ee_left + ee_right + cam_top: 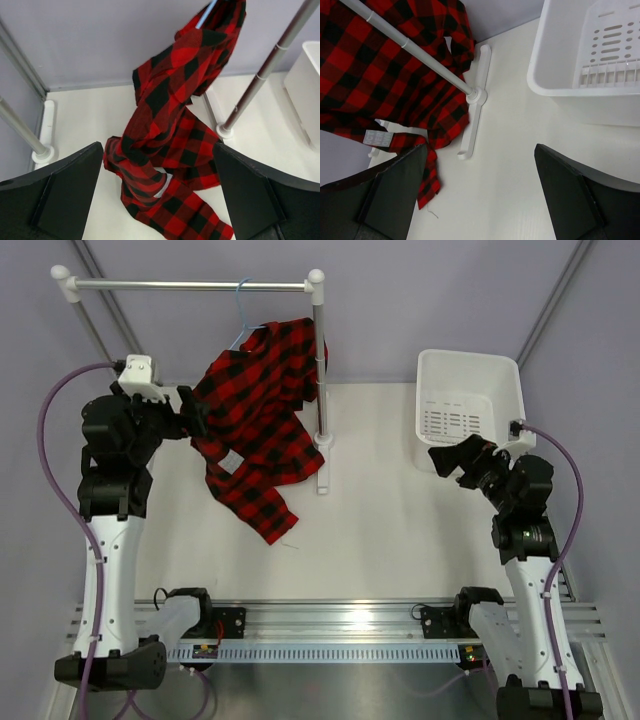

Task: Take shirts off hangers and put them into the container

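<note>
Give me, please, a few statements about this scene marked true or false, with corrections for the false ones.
1. The shirt hangs from the hanger on the rack. True.
2. The shirt lies in the container. False: it is outside it, at the rack, its lower end on the table.
3. The left hand is shut on the shirt. False: it is open and grips nothing.
4. The right hand is open. True.

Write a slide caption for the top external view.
Checked shirt hangs from a blue hanger on the rack, trailing onto the table; left gripper and right gripper open, white tub at right.
</note>
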`<state>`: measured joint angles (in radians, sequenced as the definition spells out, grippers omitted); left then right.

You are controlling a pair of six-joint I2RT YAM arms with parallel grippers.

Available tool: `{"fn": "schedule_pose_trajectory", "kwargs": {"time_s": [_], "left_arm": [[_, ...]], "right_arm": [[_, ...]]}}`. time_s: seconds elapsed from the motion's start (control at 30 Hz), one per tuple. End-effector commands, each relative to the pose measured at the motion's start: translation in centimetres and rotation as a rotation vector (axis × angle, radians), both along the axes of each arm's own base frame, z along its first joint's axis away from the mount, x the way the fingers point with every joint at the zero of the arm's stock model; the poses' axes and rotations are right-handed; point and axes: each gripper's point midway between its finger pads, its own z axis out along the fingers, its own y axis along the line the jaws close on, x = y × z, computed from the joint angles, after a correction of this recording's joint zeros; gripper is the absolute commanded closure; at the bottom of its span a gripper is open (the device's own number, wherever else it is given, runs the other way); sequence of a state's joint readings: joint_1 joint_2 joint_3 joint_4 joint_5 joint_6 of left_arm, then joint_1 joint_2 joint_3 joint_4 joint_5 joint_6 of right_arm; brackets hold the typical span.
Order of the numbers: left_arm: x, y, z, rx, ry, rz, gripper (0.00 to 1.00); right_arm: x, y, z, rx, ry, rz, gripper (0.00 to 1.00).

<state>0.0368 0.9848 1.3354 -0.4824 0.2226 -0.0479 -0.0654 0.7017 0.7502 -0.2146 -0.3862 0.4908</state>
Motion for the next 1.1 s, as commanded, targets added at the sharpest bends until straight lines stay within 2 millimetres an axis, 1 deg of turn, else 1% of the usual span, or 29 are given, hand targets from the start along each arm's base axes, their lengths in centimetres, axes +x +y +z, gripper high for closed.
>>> {"fn": "schedule_pose_trajectory", "kwargs": {"time_s": [0.0, 0.03, 0.07, 0.1, 0.13, 0.23, 0.27, 0.37, 0.4, 0.43, 0.5, 0.53, 0.7, 0.73, 0.8, 0.83, 0.93, 0.97, 1.0, 1.07], "left_arm": [[0.0, -1.9, 2.4, 0.027, -0.062, -0.127, 0.03], [0.5, -2.6, 2.0, 0.019, -0.041, -0.173, 0.03], [0.7, -3.2, 1.8, 0.013, -0.025, -0.207, 0.04], [0.8, -3.6, 2.5, 0.010, -0.031, -0.236, 0.05], [1.2, -4.5, 2.0, -0.002, -0.007, -0.293, 0.05], [1.1, -5.5, 2.4, -0.012, -0.004, -0.359, 0.06], [1.4, -5.6, 2.3, -0.014, 0.000, -0.365, 0.06], [2.0, -5.4, 3.1, 0.014, -0.008, -0.366, 0.08], [2.3, -5.4, 2.4, 0.016, 0.015, -0.365, 0.08], [2.6, -5.0, 3.0, 0.029, 0.006, -0.346, 0.08], [3.3, -4.6, 2.8, 0.039, 0.018, -0.331, 0.08], [3.5, -4.4, 3.2, 0.051, 0.006, -0.316, 0.08], [5.0, -4.0, 3.3, 0.067, 0.020, -0.304, 0.09], [5.8, -3.9, 2.5, 0.065, 0.044, -0.300, 0.10], [6.4, -4.0, 2.1, 0.064, 0.059, -0.308, 0.14], [7.1, -4.0, 1.4, 0.058, 0.076, -0.310, 0.15], [8.2, -4.0, 0.4, 0.044, 0.090, -0.306, 0.18], [8.5, -3.9, 0.2, 0.040, 0.090, -0.301, 0.19], [8.7, -3.9, -0.5, 0.037, 0.103, -0.301, 0.21], [9.1, -3.9, -0.9, 0.037, 0.104, -0.302, 0.22]], "right_arm": [[-0.8, 0.9, 3.0, -0.025, -0.025, 0.073, 0.01], [-0.8, 0.9, 3.0, -0.030, -0.014, 0.076, 0.00], [-0.9, 0.9, 3.3, -0.031, -0.017, 0.076, 0.01], [-0.9, 1.1, 4.0, -0.029, -0.029, 0.085, 0.00], [-1.0, 1.2, 4.3, -0.025, -0.033, 0.093, 0.01], [-1.1, 1.8, 4.7, -0.018, -0.043, 0.126, 0.01], [-1.2, 2.1, 4.7, -0.016, -0.045, 0.140, 0.01], [-1.7, 2.5, 4.5, -0.010, -0.057, 0.155, 0.01], [-1.8, 2.6, 4.4, -0.007, -0.061, 0.160, 0.01], [-1.9, 2.7, 4.6, 0.000, -0.072, 0.163, 0.01], [-2.5, 3.2, 4.7, 0.006, -0.094, 0.185, 0.01], [-2.5, 3.2, 4.8, 0.006, -0.100, 0.187, 0.01], [-2.9, 3.8, 5.0, 0.020, -0.103, 0.218, 0.00], [-2.9, 3.9, 5.1, 0.023, -0.104, 0.217, 0.01], [-2.8, 3.9, 5.2, 0.024, -0.101, 0.217, 0.00], [-2.7, 3.9, 5.2, 0.026, -0.099, 0.215, 0.00], [-2.3, 4.0, 5.4, 0.037, -0.103, 0.216, 0.01], [-2.3, 4.0, 5.5, 0.041, -0.106, 0.215, 0.00], [-2.2, 4.0, 5.5, 0.044, -0.106, 0.215, 0.00], [-2.1, 4.1, 5.8, 0.043, -0.114, 0.221, 0.01]]}}
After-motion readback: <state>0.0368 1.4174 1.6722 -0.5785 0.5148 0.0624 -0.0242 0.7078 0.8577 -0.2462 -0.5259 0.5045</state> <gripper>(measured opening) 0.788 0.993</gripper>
